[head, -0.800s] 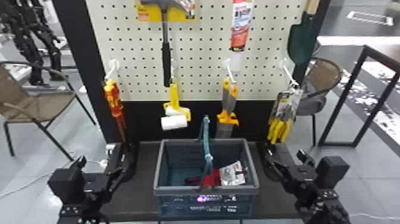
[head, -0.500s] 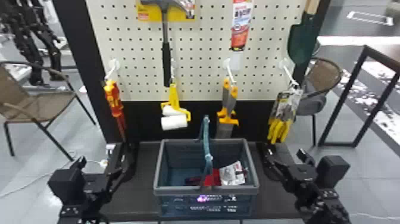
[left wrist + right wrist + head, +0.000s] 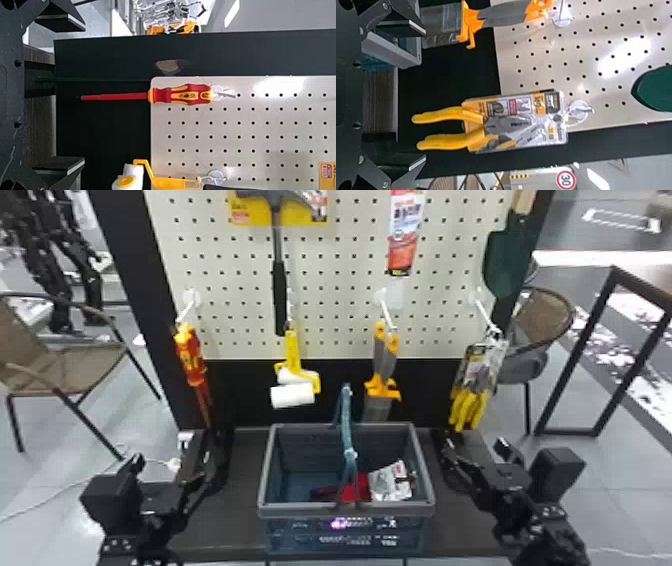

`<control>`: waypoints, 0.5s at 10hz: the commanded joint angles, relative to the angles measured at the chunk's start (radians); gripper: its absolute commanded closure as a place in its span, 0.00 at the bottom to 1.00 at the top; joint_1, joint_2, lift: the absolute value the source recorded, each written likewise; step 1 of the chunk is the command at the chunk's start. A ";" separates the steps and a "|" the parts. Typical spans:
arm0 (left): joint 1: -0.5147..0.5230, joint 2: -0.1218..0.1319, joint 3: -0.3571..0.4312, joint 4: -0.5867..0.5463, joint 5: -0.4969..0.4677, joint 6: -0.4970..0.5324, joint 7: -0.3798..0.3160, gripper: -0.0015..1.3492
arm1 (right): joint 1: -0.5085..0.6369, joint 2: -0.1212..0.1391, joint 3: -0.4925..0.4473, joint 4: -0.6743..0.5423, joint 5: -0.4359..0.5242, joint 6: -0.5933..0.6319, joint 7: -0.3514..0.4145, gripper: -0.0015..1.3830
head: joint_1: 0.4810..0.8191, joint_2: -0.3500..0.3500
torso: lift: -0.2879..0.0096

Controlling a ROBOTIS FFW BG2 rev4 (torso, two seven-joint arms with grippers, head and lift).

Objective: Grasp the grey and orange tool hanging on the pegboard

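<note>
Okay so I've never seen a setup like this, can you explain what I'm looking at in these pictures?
It's a robot with two black arms facing a pegboard. The wide picture comes from its head, looking forward and down. The other two come from its wrists and are turned sideways, so hanging things seem to lie down.

On the board hang a hammer, a red and yellow screwdriver, a yellow paint roller, a grey and orange tool, the packaged yellow-handled pliers it is meant to grasp and a green trowel.

Below, a basket stands on a dark table, with a silvery packet and something red inside.

Neither hand holds anything: the left gripper and the right gripper are both open.
</note>
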 commanded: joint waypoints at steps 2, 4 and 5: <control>-0.003 0.000 -0.003 0.001 -0.001 0.002 0.000 0.09 | -0.049 0.010 0.007 -0.010 0.012 0.069 0.060 0.13 | 0.20 0.50 | 0.63; -0.004 0.000 -0.005 0.002 -0.001 0.005 0.000 0.09 | -0.090 0.034 0.007 0.013 0.027 0.082 0.088 0.13 | 0.20 0.50 | 0.63; -0.006 0.000 -0.005 0.002 -0.001 0.005 0.000 0.09 | -0.119 0.036 0.007 0.033 0.038 0.087 0.110 0.13 | 0.20 0.50 | 0.63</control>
